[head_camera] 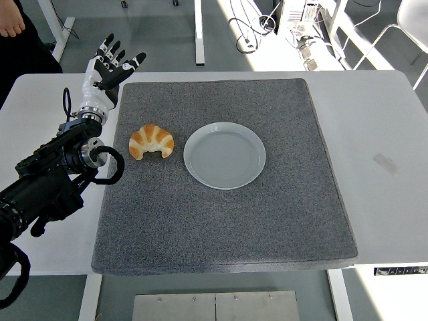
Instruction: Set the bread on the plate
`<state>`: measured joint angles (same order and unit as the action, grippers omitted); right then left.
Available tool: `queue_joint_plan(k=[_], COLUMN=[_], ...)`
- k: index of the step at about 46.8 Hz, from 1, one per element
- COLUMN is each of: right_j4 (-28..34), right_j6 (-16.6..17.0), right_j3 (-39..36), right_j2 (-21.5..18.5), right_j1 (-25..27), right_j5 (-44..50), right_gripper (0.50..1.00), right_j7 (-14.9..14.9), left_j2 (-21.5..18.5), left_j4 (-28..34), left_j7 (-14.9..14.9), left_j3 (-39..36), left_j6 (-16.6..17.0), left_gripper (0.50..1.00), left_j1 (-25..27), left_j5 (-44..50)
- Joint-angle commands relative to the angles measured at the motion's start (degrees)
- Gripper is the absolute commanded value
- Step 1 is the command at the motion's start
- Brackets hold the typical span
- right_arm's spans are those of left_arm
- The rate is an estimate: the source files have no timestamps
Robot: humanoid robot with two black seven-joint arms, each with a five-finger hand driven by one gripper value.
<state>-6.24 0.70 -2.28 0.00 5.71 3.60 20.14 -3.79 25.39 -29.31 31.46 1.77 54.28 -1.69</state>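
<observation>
Lying on the grey mat (221, 221) just to the left of the plate (225, 155), the croissant (151, 141) has not been touched yet, and the plate is bare. The left robot hand (110, 65) hangs above the far left corner of the mat, beyond the croissant and well clear of it, fingers spread and holding nothing; the right arm is out of view. A person's hand (12, 25) shows at the top left, away from the bench (381, 134). The croissant looks light and soft, with a flaky crust that would likely crumble or dent under a hard squeeze, so a gentle pinch seems the right call. Its curved shape, horns pointing toward the near edge of the mat, suggests taking it across the thick middle, thumb on one flank and fingers on the other, not by a thin tip that might tear. It sits close beside the plate, so once lifted it probably needs only a short carry to the right.
</observation>
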Motion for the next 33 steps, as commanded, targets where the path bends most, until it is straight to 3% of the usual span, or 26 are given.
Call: queue_joint_plan(k=[1, 14, 23, 27, 33], right_j4=[0.00, 0.00, 0.00, 0.00, 0.00], right_j6=[0.00, 0.00, 0.00, 0.00, 0.00], right_j3=[0.00, 0.00, 0.00, 0.00, 0.00], right_j2=[0.00, 0.00, 0.00, 0.00, 0.00], right_j1=[0.00, 0.00, 0.00, 0.00, 0.00], right_j5=[0.00, 0.00, 0.00, 0.00, 0.00], right_gripper=[1.000, 1.000, 1.000, 1.000, 1.000], right_j7=[-0.01, 0.07, -0.02, 0.07, -0.02], left_j2=[-1.04, -5.61, -6.05, -8.77, -13.78], left_j4=[0.54, 2.21, 2.65, 6.06, 14.06], left_j7=[0.83, 1.88, 1.88, 1.88, 1.88], left_j3=[-0.09, -9.31, -13.18, -16.60, -19.77], left_j6=[-0.01, 0.78, 1.05, 2.01, 6.40], left_gripper=[0.946, 0.913, 0.908, 0.899, 0.898], left_j1=[0.13, 3.11, 4.08, 4.87, 5.93], left_j5=[-0.68, -0.33, -0.77, -0.77, -0.86])
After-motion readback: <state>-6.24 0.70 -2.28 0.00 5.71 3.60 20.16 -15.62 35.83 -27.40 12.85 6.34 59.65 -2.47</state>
